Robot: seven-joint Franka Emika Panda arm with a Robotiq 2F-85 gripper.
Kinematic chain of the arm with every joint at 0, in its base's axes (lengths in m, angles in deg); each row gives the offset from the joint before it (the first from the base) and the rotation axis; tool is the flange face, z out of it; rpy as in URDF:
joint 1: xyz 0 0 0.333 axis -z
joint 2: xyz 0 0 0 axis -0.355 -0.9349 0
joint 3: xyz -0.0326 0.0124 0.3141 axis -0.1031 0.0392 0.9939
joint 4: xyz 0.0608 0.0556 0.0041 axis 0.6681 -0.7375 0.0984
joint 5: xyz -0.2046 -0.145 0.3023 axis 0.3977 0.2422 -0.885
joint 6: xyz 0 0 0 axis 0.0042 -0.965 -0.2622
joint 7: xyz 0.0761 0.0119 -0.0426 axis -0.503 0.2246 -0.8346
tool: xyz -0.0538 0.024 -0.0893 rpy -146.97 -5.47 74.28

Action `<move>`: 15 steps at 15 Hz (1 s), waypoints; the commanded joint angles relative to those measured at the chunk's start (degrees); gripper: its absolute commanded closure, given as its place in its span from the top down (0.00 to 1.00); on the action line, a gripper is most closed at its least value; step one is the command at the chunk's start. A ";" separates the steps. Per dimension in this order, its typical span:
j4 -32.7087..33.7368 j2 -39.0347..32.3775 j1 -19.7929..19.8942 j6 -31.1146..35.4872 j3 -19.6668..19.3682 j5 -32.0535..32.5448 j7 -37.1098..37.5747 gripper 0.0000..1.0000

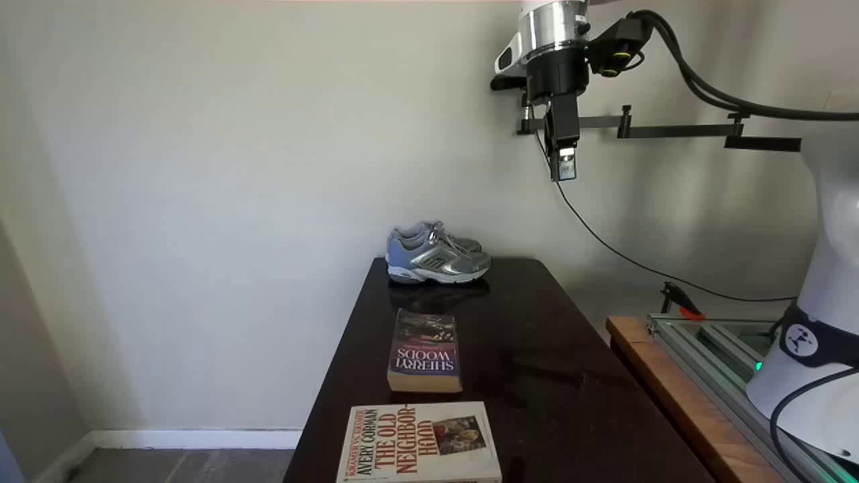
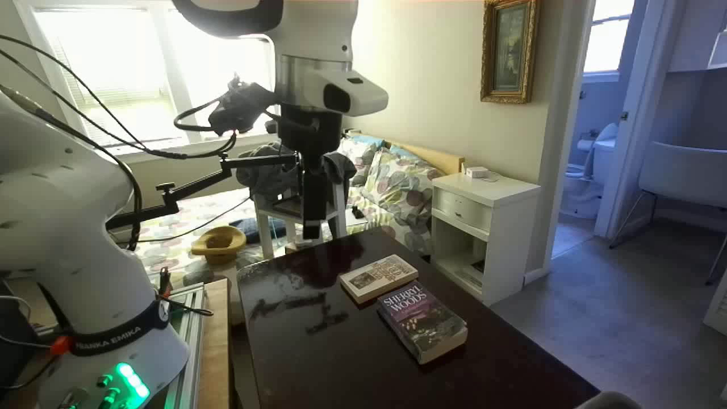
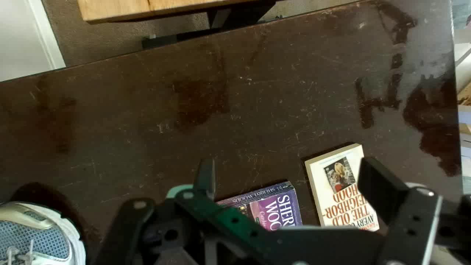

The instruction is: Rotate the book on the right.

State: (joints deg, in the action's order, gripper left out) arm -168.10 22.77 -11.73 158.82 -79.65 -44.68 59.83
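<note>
The book, a small dark purple-maroon paperback with pale lettering and a cover picture, lies flat, cover up, on the dark table. It shows in both exterior views [image 1: 424,352] [image 2: 423,321]. In the wrist view the book [image 3: 272,211] is partly hidden by the gripper's linkage. My gripper [image 3: 290,176] is open, its fingers wide apart with nothing between them. In both exterior views the gripper [image 1: 564,168] [image 2: 311,227] hangs pointing down, well above the tabletop, apart from the book.
A larger cream book with a red title [image 1: 419,439] lies close beside the book; it also shows in the wrist view [image 3: 336,198]. Grey-blue shoes [image 1: 436,255] stand at one end of the dark table [image 1: 537,402]. A wooden bench edge [image 1: 678,382] runs along the robot's side.
</note>
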 commanded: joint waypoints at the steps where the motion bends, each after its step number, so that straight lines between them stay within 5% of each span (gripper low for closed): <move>1: 0.07 -0.16 0.92 -0.06 0.82 -0.40 -0.38 1.00; 9: 0.07 -0.16 0.92 -0.06 0.82 -0.40 -0.38 1.00; 15: -1.82 -4.25 0.28 10.87 0.66 -1.12 -1.54 1.00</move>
State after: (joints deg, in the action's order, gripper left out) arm -168.60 20.62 -11.41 164.60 -79.37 -44.91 60.23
